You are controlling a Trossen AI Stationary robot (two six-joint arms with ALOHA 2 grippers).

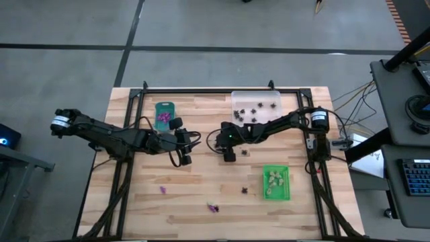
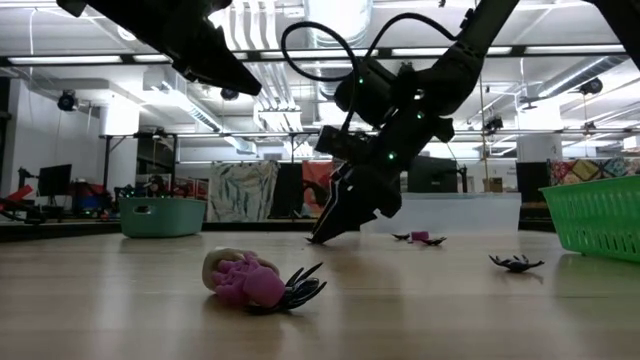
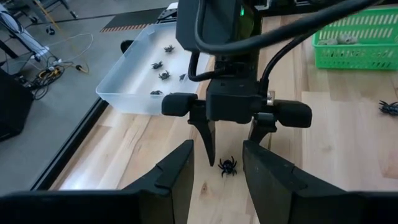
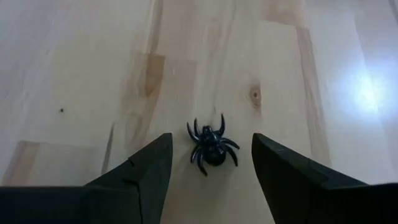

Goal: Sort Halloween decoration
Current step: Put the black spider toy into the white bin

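Observation:
A small black spider trinket (image 4: 211,149) lies on the wooden table (image 4: 74,68), legs spread. My right gripper (image 4: 211,138) stands open over it near the table's middle (image 1: 230,154). One finger is on each side of the spider, neither touching it. The left wrist view shows those fingers (image 3: 206,140) slanting down with the spider (image 3: 227,166) just in front of them. My left gripper (image 3: 217,155) hangs open and empty above the table, a little to the left of the right one (image 1: 191,142).
At the back stand a teal tray (image 1: 164,114) with purple pieces and a clear tray (image 1: 255,106) with black spiders. A green tray (image 1: 276,182) with pale pieces is at the right. Loose trinkets lie toward the near edge: purple (image 1: 162,189), purple and black (image 1: 213,208), black (image 1: 244,191).

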